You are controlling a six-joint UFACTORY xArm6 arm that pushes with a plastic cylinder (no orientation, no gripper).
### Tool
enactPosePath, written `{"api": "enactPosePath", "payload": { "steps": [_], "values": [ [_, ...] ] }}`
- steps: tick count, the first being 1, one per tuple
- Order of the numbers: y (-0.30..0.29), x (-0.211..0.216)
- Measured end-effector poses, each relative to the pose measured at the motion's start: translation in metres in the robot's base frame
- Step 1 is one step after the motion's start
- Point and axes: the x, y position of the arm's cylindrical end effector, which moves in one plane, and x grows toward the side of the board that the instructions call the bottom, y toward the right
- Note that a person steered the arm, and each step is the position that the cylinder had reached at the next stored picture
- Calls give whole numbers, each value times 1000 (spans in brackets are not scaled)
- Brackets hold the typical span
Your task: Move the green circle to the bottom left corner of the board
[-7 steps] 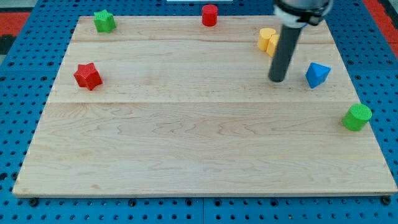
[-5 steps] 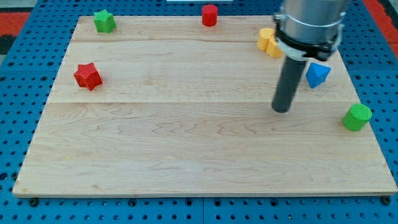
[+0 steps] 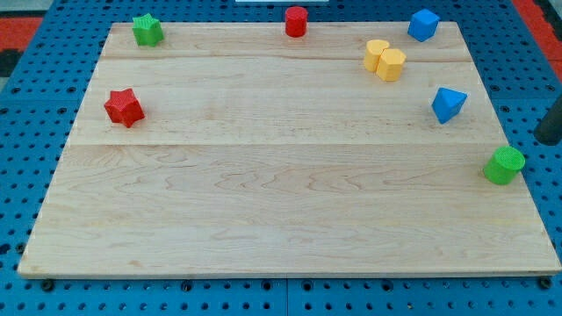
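Note:
The green circle [image 3: 504, 165] stands near the board's right edge, a little below mid-height. My tip [image 3: 549, 140] is at the view's far right edge, just off the wooden board [image 3: 263, 193], to the right of and slightly above the green circle, apart from it. Only the rod's lower end shows.
A blue triangular block [image 3: 449, 104] lies above-left of the green circle. Two yellow blocks [image 3: 385, 60] touch each other at the upper right. A blue cube [image 3: 423, 24], a red cylinder [image 3: 296, 20], a green star [image 3: 147, 29] line the top. A red star [image 3: 124, 107] lies at the left.
The rod has swung from the board's upper right middle down and far right, off the board's edge. The blue cube it hid now shows. No block has moved.

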Motion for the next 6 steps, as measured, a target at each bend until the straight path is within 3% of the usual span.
{"api": "enactPosePath", "payload": {
  "steps": [2, 5, 6],
  "values": [
    [-33, 43],
    [-270, 38],
    [-284, 38]
  ]
}}
